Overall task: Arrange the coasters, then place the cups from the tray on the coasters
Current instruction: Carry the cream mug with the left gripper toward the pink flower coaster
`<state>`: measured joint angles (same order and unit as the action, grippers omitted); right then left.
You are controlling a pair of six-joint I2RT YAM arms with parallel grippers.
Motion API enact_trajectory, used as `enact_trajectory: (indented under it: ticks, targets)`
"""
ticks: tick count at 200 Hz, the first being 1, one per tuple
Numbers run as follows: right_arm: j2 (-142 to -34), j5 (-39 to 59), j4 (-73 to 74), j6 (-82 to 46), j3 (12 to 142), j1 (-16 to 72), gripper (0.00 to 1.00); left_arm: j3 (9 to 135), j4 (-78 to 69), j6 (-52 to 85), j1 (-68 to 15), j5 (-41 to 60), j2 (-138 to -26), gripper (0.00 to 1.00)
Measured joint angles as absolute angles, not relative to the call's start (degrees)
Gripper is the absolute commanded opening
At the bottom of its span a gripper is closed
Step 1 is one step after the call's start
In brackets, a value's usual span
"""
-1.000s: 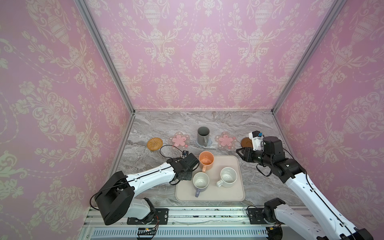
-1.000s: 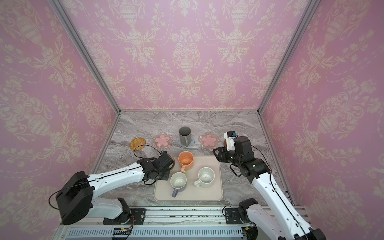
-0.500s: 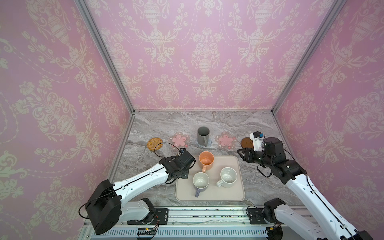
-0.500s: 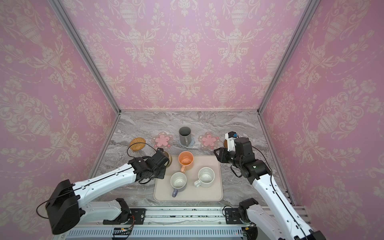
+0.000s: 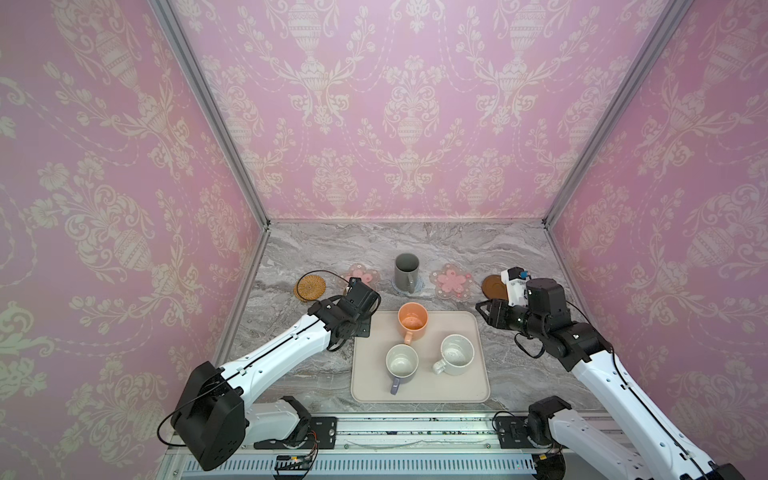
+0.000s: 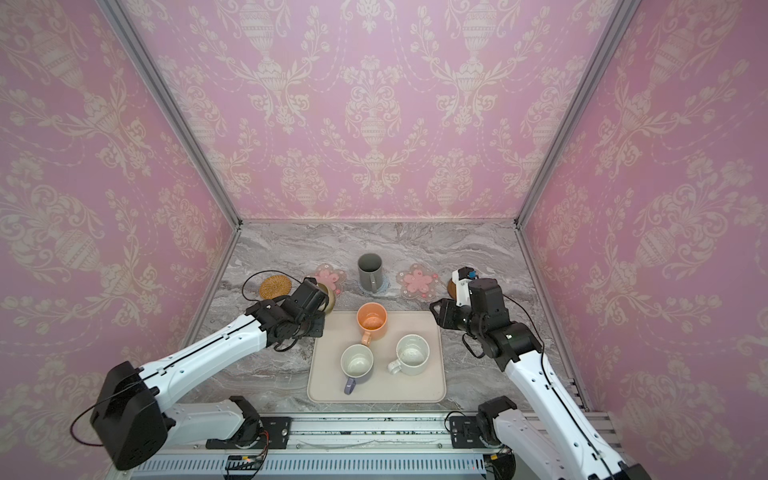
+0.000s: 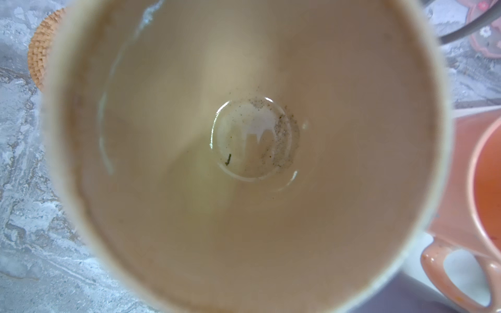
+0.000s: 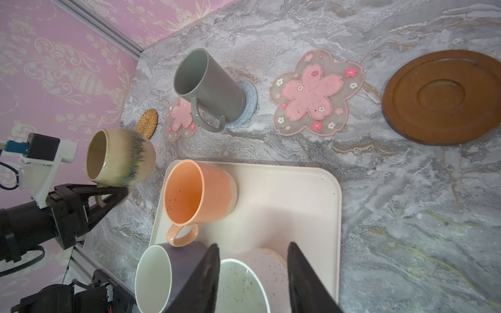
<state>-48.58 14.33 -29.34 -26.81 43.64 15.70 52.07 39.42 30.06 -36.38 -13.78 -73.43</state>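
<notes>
The tray [image 5: 457, 386] lies at the near edge of the table [image 5: 311, 249], between the two arms. Three mugs stand on it: the peach mug [image 5: 412, 322] at the far side, and the speckled mug [image 5: 456, 353] and lavender mug [image 5: 402, 363] side by side nearer the front.

The left claw [image 8: 108, 196] is pinched on the handle of the beige mug [image 8: 122, 157]. That mug is held in the air just off the tray's far-left corner, beside the peach mug, and its inside fills the left wrist view. Its base is clear of the table.

The right claw [image 8: 254, 245] is partly spread and grips nothing. It hovers at the tray's far-right corner, pointing in over the tray. In the right wrist view the speckled mug's rim shows between its fingers [image 8: 208, 271].

Beyond the tray the grey mug [image 5: 406, 272] stands on the knitted coaster [image 8: 250, 108], in the middle of a row. The rattan coaster [image 5: 310, 286] is at the row's left end. Next comes a flower coaster [image 5: 368, 276], partly hidden by the left wrist. Right of the grey mug lie the other flower coaster [image 5: 451, 281] and the wooden disc [image 5: 492, 286]. All four are bare.
</notes>
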Motion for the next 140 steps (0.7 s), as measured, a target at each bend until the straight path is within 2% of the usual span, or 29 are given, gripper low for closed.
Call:
enact_trajectory:
  ticks: [140]
  targets:
    - [-47.8, 10.4, -32.5, -27.0, 44.6, 15.4, 0.45, 64.9, 38.9, 21.5, -27.0, -10.8, -88.3, 0.00]
